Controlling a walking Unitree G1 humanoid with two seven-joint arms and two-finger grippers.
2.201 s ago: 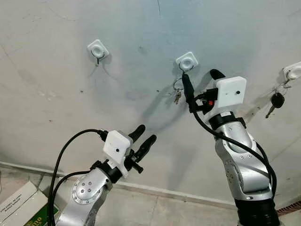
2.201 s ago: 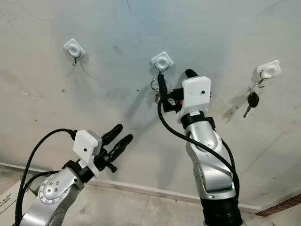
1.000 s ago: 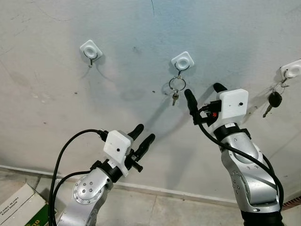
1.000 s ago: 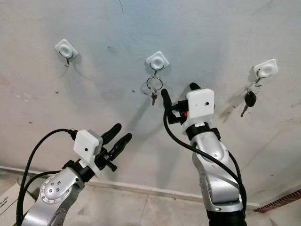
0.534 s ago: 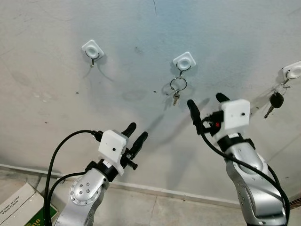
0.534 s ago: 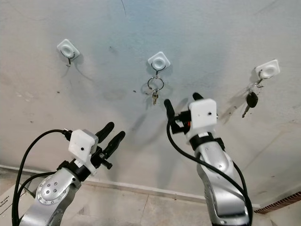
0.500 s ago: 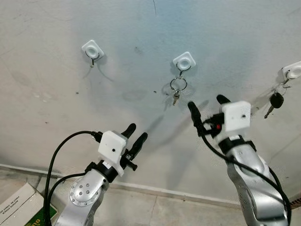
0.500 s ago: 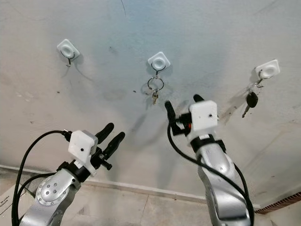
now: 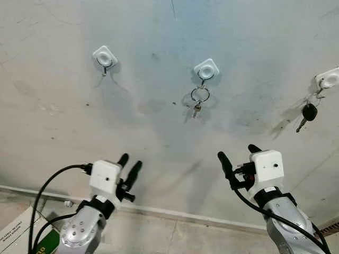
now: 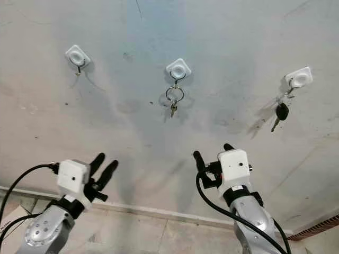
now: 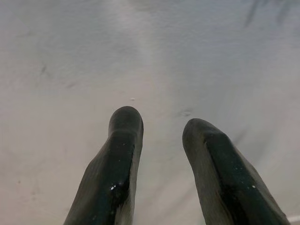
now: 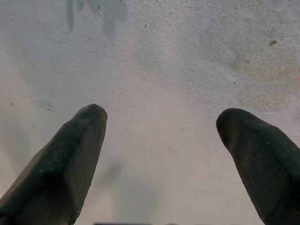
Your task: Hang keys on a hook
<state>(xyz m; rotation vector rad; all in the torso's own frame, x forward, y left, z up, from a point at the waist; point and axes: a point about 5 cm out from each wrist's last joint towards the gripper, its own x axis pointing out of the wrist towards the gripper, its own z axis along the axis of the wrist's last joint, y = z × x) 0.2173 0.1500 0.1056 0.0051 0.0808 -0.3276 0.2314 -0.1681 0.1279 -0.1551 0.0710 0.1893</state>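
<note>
The keys [image 9: 197, 108] hang on their ring from the middle hook [image 9: 206, 69], a white square pad on the grey plaster wall [image 9: 159, 132]. That middle hook is our landmark. Well to its left, at about the same height, sits the left hook [image 9: 104, 56] with nothing on it. Well to its right, the right hook [image 9: 329, 79] carries a black-headed key [image 9: 308, 112] dangling just below it.

Down below the middle hook and off to its left, the left tool [image 9: 130, 165] points up at the wall, fingers a little apart with nothing between them; its wrist view shows a narrow gap and bare plaster beyond. Below the middle hook and to its right, the right tool [image 9: 238, 157] is spread wide with nothing held, and its wrist view shows two fingertips [image 12: 79, 140] far apart over plain wall. Both tools are well apart from the keys, with a broad band of open wall between them and the hooks.

Far below, the wall meets the floor [image 9: 175, 233] along a pale skirting line. At the lower left edge a carton [image 9: 29, 235] shows a green panel with yellow lettering, too cropped to read.
</note>
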